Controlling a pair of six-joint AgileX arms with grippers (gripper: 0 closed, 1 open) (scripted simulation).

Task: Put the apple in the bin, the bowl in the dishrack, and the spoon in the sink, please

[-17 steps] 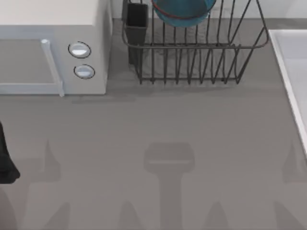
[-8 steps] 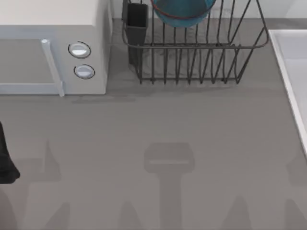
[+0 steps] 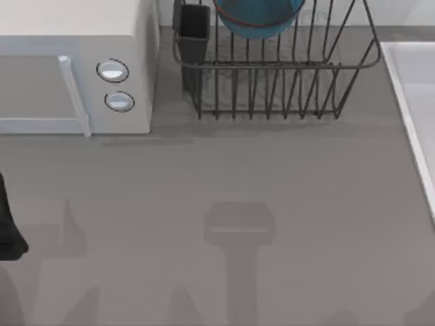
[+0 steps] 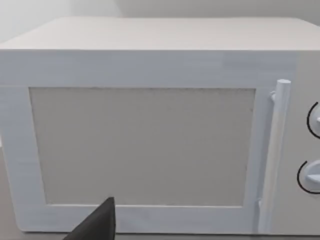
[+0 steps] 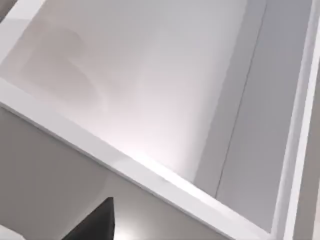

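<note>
The blue-teal bowl (image 3: pixel 258 15) sits inside the dark wire dishrack (image 3: pixel 272 88) at the back of the table. The sink (image 3: pixel 410 81) runs along the table's right edge. In the right wrist view its pale rim (image 5: pixel 150 175) crosses the picture, and a dark part of my right gripper (image 5: pixel 95 225) hangs over the counter just outside the basin. At the table's left edge is my left arm (image 3: pixel 8 231). A dark part of my left gripper (image 4: pixel 97 225) faces the microwave door. The apple, the spoon and the bin are out of view.
A white microwave (image 3: pixel 68 41) with two round knobs (image 3: pixel 113 70) fills the back left, its handle (image 4: pixel 272 150) beside the door. A black utensil cup (image 3: pixel 194 30) stands at the dishrack's left corner. Arm shadows lie on the grey tabletop (image 3: pixel 238 170).
The shadows at the table's lower right have slid toward the lower edge and mostly left the picture. The bowl, the dishrack and the left arm have not moved.
</note>
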